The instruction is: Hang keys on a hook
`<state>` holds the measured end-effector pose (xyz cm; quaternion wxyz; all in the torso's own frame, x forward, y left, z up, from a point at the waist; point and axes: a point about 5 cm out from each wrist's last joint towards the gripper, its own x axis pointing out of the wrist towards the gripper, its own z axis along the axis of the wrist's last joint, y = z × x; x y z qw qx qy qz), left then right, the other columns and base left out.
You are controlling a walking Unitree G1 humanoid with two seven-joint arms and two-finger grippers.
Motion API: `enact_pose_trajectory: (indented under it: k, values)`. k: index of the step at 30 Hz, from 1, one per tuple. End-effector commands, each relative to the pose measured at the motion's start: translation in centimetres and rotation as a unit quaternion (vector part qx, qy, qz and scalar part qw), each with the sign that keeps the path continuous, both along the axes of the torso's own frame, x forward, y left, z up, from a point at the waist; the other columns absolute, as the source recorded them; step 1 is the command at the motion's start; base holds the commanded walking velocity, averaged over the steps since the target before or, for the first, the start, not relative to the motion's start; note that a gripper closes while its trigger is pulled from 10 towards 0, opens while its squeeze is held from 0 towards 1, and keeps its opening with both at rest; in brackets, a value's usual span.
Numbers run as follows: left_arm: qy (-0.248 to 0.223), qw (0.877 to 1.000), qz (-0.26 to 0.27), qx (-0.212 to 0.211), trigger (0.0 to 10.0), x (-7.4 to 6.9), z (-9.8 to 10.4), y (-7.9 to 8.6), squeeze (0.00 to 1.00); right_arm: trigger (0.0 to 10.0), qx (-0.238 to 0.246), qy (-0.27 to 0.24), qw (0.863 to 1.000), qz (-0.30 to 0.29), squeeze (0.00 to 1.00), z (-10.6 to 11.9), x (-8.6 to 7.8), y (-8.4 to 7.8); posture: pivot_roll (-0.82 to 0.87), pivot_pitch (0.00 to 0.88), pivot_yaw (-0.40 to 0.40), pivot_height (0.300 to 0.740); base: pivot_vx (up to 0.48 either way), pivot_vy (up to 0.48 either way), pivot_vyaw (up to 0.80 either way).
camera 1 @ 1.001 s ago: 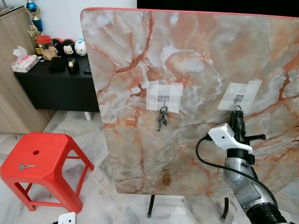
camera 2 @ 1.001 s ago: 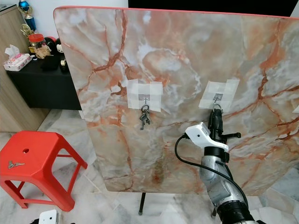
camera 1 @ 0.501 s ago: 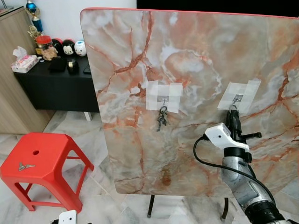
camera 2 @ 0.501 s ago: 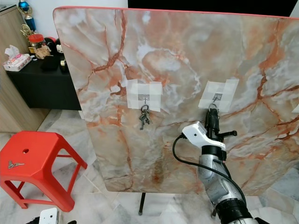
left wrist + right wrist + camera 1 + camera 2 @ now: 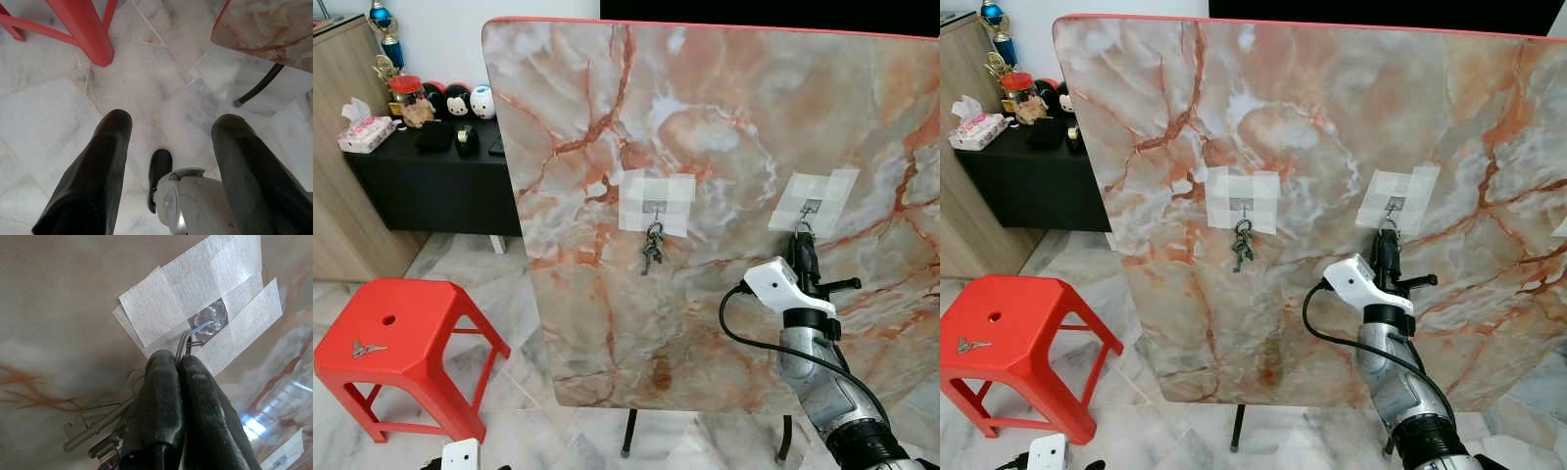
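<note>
My right gripper is clamped on the key ring, held at the taped hook on the marble board. No legible writing.

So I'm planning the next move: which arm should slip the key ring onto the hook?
The right. Its gripper is shut on the key ring just beside the taped hook on the marble board. The left gripper hangs open near the floor.

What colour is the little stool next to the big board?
The stool is bright red; it shows best in the left eye view.
</note>
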<state>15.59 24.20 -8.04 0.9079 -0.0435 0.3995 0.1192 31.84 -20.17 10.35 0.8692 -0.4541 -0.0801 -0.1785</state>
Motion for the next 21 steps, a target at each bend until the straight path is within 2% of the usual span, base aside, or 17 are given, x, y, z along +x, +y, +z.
enact_pose_trajectory:
  k: [1,9,15,18,19,21]
  values:
    - [0.011,1.000,-0.003,-0.002,10.0,-0.3,-0.2,-0.1,0.00,10.0,0.015,0.015,1.000,0.001,1.00,-0.4,0.0,-0.1,0.16,0.000,-0.051,0.740,0.000,0.000,0.00]
    - [0.011,1.000,-0.001,-0.002,10.0,-0.3,-0.2,-0.1,0.00,10.0,0.021,0.021,0.999,0.012,1.00,-0.7,-0.2,0.1,0.16,0.000,-0.051,0.740,0.000,0.000,0.00]
    - [0.011,1.000,-0.001,-0.001,10.0,0.0,-0.1,-0.2,0.00,10.0,0.036,0.024,0.998,0.049,1.00,-1.2,-1.6,0.6,0.16,0.000,-0.050,0.740,0.000,0.000,0.00]
    - [0.012,1.000,-0.002,-0.001,10.0,0.1,-0.1,-0.2,0.00,10.0,0.086,0.050,0.993,0.065,1.00,-2.4,-2.7,0.6,0.15,0.000,-0.045,0.740,0.000,0.000,0.00]
    - [0.012,1.000,-0.003,-0.001,10.0,0.1,-0.1,-0.2,0.00,10.0,0.111,0.075,0.988,0.075,1.00,-3.5,-3.1,0.7,0.15,0.000,-0.044,0.740,0.000,0.000,0.00]
    - [0.012,1.000,-0.003,-0.001,10.0,0.1,-0.1,-0.3,0.00,10.0,0.117,0.084,0.987,0.077,1.00,-3.9,-3.3,0.7,0.15,0.000,-0.045,0.740,0.000,0.000,0.00]
